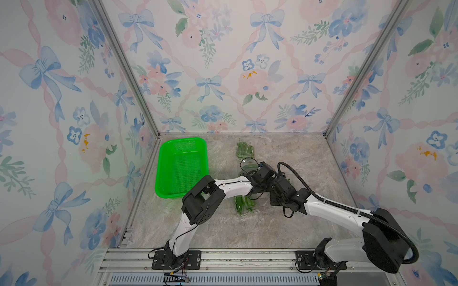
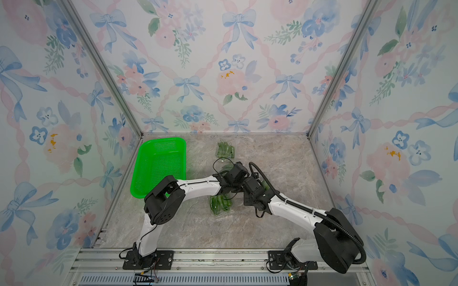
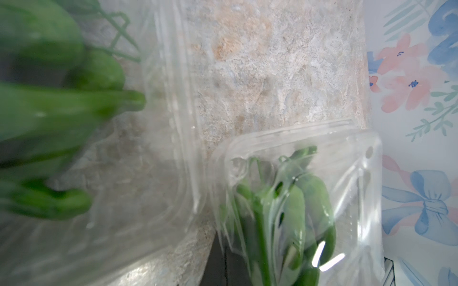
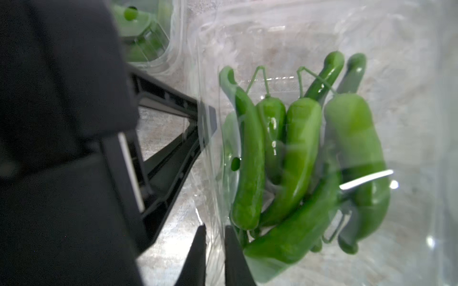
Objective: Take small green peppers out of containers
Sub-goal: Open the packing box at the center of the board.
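Peppers (image 4: 300, 148) fill container (image 4: 409, 74); its rim sits between right tool (image 4: 215, 237) tips.

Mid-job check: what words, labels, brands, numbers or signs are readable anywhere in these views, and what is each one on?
No readable text in any view.
On the clear container: no label or print shows, only glare over the small green peppers.
On the green basket: plain mesh, no marking.
On the wallpaper: bows and flowers, no words.
On the small board at the front rail: any marking is too small to read.
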You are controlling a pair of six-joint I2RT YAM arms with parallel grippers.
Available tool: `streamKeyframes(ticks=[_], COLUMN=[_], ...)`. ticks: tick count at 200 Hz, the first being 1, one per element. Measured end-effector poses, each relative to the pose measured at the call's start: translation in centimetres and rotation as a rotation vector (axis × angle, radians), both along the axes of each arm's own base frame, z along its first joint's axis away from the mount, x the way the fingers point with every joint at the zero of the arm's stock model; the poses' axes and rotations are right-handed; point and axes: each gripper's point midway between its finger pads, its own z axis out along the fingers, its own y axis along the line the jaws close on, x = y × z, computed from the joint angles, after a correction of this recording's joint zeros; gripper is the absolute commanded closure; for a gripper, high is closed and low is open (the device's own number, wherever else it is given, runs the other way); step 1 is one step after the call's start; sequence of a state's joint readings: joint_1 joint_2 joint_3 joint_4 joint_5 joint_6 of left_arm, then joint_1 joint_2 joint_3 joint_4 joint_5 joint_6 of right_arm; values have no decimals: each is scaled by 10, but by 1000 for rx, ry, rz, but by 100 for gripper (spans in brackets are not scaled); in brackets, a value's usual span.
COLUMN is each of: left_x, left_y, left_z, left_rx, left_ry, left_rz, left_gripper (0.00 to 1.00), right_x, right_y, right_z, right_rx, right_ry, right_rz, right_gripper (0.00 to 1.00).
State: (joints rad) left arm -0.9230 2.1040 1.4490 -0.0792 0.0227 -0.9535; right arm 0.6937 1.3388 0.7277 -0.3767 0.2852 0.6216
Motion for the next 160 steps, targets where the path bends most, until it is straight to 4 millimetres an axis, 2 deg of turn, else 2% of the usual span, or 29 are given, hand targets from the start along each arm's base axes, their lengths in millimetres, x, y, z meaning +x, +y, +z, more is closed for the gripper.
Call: streamKeyframes(ticks=[10,123,160], left_x=[0,-1,-6], left_y=[0,1,-2], left_z=[0,-2,-2], left_rx=[1,10,2], left_ry=[-4,-10,1], left_rz=[-3,-12,-30], left_gripper=[100,100,100], right_x=[1,3,-2], right_y=[-3,-12,-21], right_z=[1,8,23], right_rx=[5,49,69], right_ry=[-1,4,-10], right_rz=[-10,-33,-39], right_gripper=[100,100,100])
